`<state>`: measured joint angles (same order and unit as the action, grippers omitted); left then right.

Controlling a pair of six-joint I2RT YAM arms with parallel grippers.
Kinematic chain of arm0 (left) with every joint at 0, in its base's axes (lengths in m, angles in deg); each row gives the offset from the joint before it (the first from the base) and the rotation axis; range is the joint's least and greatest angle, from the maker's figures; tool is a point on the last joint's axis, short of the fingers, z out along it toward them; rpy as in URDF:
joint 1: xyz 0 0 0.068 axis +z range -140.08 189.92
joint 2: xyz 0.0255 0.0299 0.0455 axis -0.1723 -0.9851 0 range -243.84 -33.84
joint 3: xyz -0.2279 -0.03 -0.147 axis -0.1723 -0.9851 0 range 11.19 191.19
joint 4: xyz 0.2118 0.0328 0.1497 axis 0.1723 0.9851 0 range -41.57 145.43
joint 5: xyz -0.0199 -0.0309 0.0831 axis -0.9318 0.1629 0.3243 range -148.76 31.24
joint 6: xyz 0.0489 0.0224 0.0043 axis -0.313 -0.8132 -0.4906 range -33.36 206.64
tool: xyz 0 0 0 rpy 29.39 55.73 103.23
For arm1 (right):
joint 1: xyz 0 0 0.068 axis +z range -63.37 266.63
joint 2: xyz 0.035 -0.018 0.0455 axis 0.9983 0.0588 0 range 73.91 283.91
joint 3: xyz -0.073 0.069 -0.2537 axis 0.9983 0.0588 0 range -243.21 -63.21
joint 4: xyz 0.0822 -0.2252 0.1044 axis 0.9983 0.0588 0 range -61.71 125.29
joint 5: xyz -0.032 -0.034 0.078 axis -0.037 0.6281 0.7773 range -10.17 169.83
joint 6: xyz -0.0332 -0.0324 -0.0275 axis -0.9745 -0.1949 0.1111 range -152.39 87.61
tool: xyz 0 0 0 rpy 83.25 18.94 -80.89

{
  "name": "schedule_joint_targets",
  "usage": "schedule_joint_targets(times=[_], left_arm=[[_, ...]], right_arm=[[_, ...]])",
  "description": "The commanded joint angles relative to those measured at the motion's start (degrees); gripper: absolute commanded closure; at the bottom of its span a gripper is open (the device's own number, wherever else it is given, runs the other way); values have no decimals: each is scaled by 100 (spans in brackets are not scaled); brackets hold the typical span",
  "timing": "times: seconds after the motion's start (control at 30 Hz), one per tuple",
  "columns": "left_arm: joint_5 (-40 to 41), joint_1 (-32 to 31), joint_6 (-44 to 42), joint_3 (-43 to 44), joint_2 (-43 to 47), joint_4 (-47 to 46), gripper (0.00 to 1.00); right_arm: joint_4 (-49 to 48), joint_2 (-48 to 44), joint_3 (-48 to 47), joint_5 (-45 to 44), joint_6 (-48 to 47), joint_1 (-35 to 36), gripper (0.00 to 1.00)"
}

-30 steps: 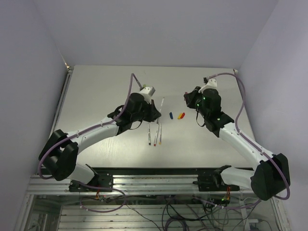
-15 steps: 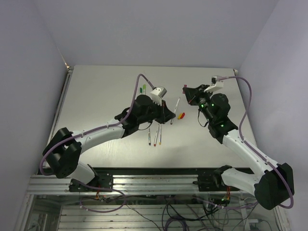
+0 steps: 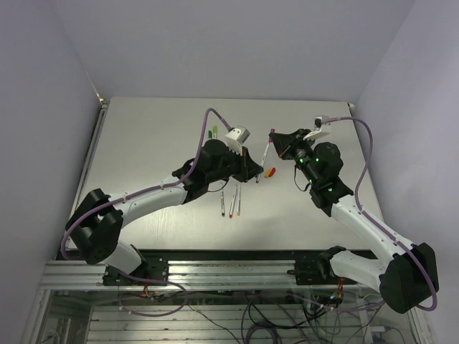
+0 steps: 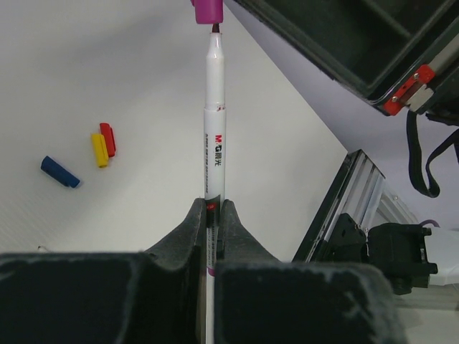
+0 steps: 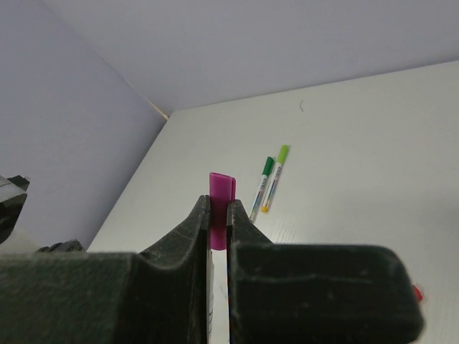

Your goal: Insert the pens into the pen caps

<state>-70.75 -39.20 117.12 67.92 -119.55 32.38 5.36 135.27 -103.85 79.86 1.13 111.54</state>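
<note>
In the top view the left gripper point(image 3: 252, 172) sits just right of centre, closed narrowly around the lower shaft of a white pen point(image 3: 265, 154) that slants up and to the right, lifted off the table point(image 3: 143, 143). In the left wrist view the same pen point(image 4: 213, 129) stands upright in the middle of the frame, clamped between the fingers point(image 4: 192, 222) near the bottom. Its dark nib sits right at the mouth of the purple cap point(image 4: 208, 10) at the top edge, but whether it has entered cannot be told. The right gripper point(image 3: 277, 140), just right of centre in the top view, meets the pen's upper end. In its wrist view, the jaws pinch the purple cap point(image 5: 221, 188) tightly at the centre of the frame. On the table, the blue cap point(image 4: 59, 172) lies at the left of the left wrist view, with the yellow cap point(image 4: 99, 150) and red cap point(image 4: 108, 138) touching side by side just above and right of it. Loose pens point(image 3: 232, 203) lie below centre in the top view. Two green-capped pens point(image 5: 270, 178) lie together on the table just right of the purple cap in the right wrist view.
</note>
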Motion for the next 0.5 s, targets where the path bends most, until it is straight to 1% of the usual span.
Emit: schedule_joint_targets(times=[0.0, 0.47], left_arm=[[80, -25, 2, 237, -69, -235, 93], [89, -25, 37, 250, -170, -280, 93]], right_arm=[[-293, -24, 87, 141, 109, -11, 100], [-398, -95, 180, 44, 173, -8, 100]])
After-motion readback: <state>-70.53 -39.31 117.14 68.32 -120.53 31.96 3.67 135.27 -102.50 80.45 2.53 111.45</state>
